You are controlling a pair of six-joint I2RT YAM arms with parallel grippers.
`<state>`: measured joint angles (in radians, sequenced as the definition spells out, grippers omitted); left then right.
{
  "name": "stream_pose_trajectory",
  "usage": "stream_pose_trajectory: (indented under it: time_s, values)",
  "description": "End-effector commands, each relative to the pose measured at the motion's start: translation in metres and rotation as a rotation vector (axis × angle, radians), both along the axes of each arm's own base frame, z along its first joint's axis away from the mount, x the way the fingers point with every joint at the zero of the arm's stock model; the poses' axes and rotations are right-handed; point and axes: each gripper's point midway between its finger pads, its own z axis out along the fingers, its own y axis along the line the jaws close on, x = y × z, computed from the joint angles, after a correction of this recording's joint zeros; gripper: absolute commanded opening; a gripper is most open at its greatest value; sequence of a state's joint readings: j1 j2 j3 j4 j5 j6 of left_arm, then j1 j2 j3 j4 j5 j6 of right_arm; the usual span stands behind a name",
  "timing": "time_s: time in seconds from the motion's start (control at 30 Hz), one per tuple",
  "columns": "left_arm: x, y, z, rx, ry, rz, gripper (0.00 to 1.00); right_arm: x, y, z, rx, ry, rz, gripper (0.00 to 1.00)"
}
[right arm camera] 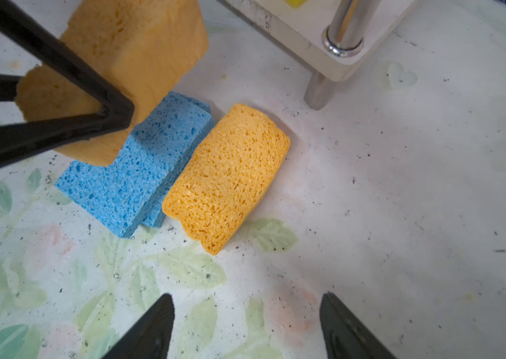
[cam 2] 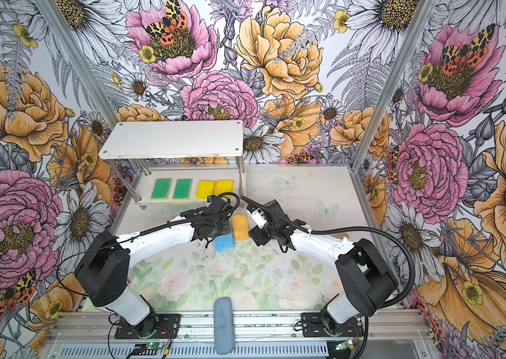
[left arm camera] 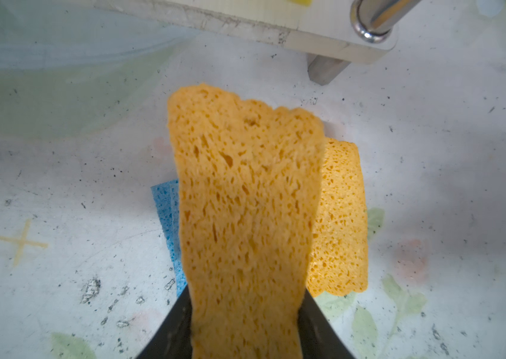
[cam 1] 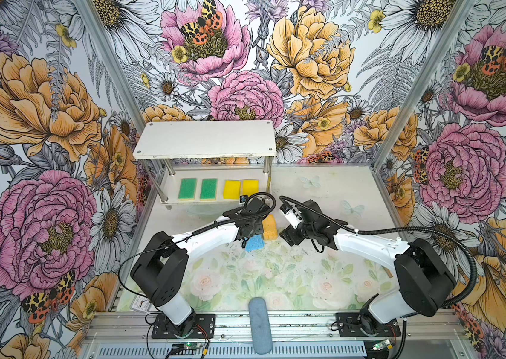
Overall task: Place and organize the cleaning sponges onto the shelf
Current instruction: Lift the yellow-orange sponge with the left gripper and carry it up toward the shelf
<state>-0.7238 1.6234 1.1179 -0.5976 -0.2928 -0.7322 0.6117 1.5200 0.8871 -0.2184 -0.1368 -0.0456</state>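
Observation:
My left gripper (left arm camera: 245,298) is shut on a pale orange sponge (left arm camera: 245,186), held a little above the table; the right wrist view shows that sponge (right arm camera: 139,40) lifted too. Below it lie two stacked blue sponges (right arm camera: 139,161) and, beside them, a second orange sponge (right arm camera: 226,177), also seen in a top view (cam 1: 269,227). My right gripper (right arm camera: 245,314) hovers open just right of them with nothing between its fingers. The white shelf (cam 1: 205,136) stands at the back; its lower board holds two green sponges (cam 1: 187,188) and two yellow sponges (cam 1: 231,189).
A grey-blue oblong cylinder (cam 1: 260,324) lies across the front rail between the arm bases. The shelf's near right post (right arm camera: 343,28) and foot stand close behind the loose sponges. Flowered walls enclose the table on three sides.

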Motion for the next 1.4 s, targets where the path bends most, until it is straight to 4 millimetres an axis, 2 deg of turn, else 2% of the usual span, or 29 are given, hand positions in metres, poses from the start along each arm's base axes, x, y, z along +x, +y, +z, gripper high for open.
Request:
stream_pose_trajectory:
  time_s: [0.0, 0.33, 0.8, 1.07, 1.37]
  values:
    - [0.001, -0.007, 0.03, -0.037, -0.041, -0.049, 0.42, 0.011, 0.009, 0.013, 0.034, -0.031, 0.003, 0.76]
    - [0.004, -0.009, 0.098, -0.06, -0.149, -0.124, 0.44, 0.011, 0.01, 0.008, 0.032, -0.017, 0.001, 0.76]
    - [0.005, 0.0, 0.19, -0.136, -0.304, -0.183, 0.46, 0.01, 0.009, 0.0, 0.02, 0.0, -0.004, 0.76]
    - [0.002, 0.007, 0.252, -0.166, -0.423, -0.207, 0.47, 0.01, 0.008, -0.004, 0.019, 0.011, -0.009, 0.76]
    - [0.007, 0.014, 0.312, -0.162, -0.564, -0.212, 0.48, 0.009, 0.008, -0.007, 0.016, 0.018, -0.01, 0.76]
